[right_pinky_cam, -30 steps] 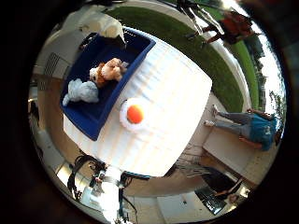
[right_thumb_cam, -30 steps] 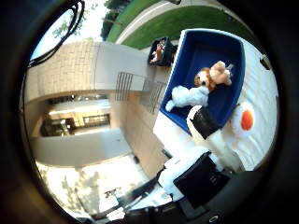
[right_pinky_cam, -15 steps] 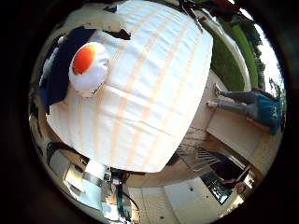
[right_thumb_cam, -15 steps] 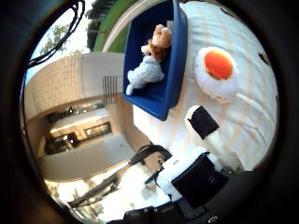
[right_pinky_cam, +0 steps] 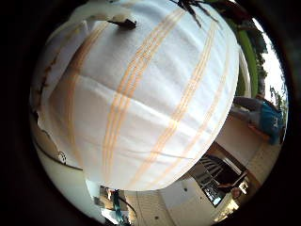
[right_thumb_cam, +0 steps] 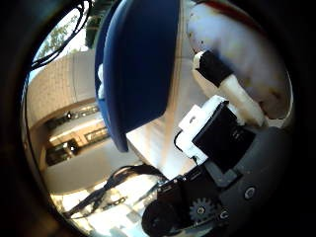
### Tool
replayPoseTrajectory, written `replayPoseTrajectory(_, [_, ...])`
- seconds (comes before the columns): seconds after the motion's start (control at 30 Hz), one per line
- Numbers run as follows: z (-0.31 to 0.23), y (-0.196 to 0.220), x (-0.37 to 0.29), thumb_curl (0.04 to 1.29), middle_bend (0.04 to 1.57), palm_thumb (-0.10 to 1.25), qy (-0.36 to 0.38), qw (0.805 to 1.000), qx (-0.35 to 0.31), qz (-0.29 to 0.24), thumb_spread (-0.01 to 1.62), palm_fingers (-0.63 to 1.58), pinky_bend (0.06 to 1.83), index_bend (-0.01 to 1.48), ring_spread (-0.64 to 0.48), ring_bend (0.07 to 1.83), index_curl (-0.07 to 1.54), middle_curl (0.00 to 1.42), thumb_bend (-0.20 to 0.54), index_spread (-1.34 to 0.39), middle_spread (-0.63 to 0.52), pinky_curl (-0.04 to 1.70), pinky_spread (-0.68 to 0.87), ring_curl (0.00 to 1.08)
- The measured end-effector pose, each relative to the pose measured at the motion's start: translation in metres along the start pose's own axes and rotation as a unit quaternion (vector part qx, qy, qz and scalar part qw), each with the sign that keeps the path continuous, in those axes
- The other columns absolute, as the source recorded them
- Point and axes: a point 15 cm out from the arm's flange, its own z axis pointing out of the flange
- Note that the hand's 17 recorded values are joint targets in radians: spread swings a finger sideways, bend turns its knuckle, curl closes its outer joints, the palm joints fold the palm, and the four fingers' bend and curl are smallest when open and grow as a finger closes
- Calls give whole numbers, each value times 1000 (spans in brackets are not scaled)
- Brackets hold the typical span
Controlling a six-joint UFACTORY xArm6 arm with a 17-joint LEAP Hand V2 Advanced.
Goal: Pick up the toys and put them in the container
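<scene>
In the right thumb side palm view, the blue container [right_thumb_cam: 138,69] stands on the striped tablecloth and fills much of the picture, so it is close. A bit of a white plush toy [right_thumb_cam: 101,79] shows inside it. Beside the container lies the white fried-egg toy [right_thumb_cam: 252,49], large and close under the palm, with a trace of its orange yolk at the picture's edge. My right hand [right_thumb_cam: 222,118] is low over the egg toy, and one white finger [right_thumb_cam: 219,77] with a black tip stretches out straight across it. The brown plush toy is hidden.
The right little finger side palm view is filled by the white tablecloth with orange stripes [right_pinky_cam: 141,94], very close. The table's edge drops to a paved yard, and a lawn [right_pinky_cam: 249,52] lies beyond. A building [right_thumb_cam: 69,109] stands behind the container.
The hand has dropped much closer to the table. The egg toy has moved to the left edge of the little finger side view. The container and the egg toy loom larger in the thumb side view.
</scene>
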Motion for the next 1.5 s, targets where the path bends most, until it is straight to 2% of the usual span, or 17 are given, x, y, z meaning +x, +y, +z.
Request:
replayPoseTrajectory(0.03, [-1, 0, -1, 464, 501, 764, 1, 1000, 1, 0, 1148, 922, 681, 119, 221, 803, 255, 448, -14, -204, -27, 280, 440, 382])
replayPoseTrajectory(0.07, [-5, 0, -2, 465, 564, 771, 3, 1000, 6, -2, 1145, 975, 689, 102, 206, 880, 247, 477, -14, -225, -36, 290, 439, 414])
replayPoseTrajectory(0.1, [-9, 0, -2, 477, 687, 840, 4, 1000, 9, -2, 1137, 1125, 761, 113, 168, 1025, 237, 535, 12, -261, -60, 326, 439, 472])
replayPoseTrajectory(0.13, [-15, 0, -4, 479, 717, 851, 7, 1000, 14, -3, 1134, 1111, 791, 122, 153, 1064, 236, 555, 11, -277, -70, 342, 436, 496])
replayPoseTrajectory(0.2, [-29, 1, -7, 502, 835, 924, 11, 1000, 29, -4, 1120, 1180, 1006, 209, 93, 1163, 260, 640, 22, -350, -104, 443, 416, 582])
replayPoseTrajectory(0.3, [-56, 4, -13, 538, 960, 983, 23, 998, 58, -2, 1110, 1146, 1203, 333, 23, 1237, 294, 734, 19, -456, -141, 553, 362, 655])
replayPoseTrajectory(0.37, [-68, 13, -20, 553, 1009, 994, 24, 998, 61, 4, 1109, 1115, 1272, 396, -1, 1257, 318, 774, 11, -504, -156, 598, 334, 678])
replayPoseTrajectory(0.53, [-87, 55, -50, 593, 1105, 1010, -4, 1000, 16, 9, 1116, 1001, 1381, 545, -59, 1322, 402, 870, -10, -632, -187, 703, 269, 739])
replayPoseTrajectory(0.73, [-154, 62, -93, 617, 1161, 1012, 22, 998, 60, -17, 1125, 920, 1433, 635, -90, 1374, 481, 926, -14, -710, -201, 766, 233, 780])
replayPoseTrajectory(0.9, [-186, 48, -157, 633, 1207, 1008, 39, 993, 92, -57, 1130, 855, 1472, 681, -109, 1419, 551, 965, -15, -763, -209, 811, 204, 806])
replayPoseTrajectory(0.93, [-193, 35, -184, 636, 1214, 1007, 35, 991, 103, -73, 1131, 846, 1477, 688, -111, 1426, 563, 970, -15, -770, -210, 818, 200, 810])
replayPoseTrajectory(1.07, [-194, 2, -206, 646, 1246, 1002, 24, 989, 120, -83, 1138, 803, 1503, 715, -121, 1459, 628, 994, -15, -806, -214, 850, 181, 826])
replayPoseTrajectory(1.27, [-172, -72, -209, 641, 1291, 929, 19, 985, 157, -75, 1161, 726, 1522, 740, -127, 1507, 729, 1021, -33, -851, -217, 893, 163, 845])
replayPoseTrajectory(1.4, [-145, -104, -201, 622, 1317, 909, 19, 985, 156, -67, 1182, 665, 1513, 735, -119, 1554, 827, 1027, -23, -871, -213, 925, 153, 847])
replayPoseTrajectory(1.5, [-127, -112, -196, 596, 1186, 876, 16, 988, 138, -64, 1192, 641, 1437, 706, -45, 1413, 871, 934, -31, -805, -165, 880, 197, 758])
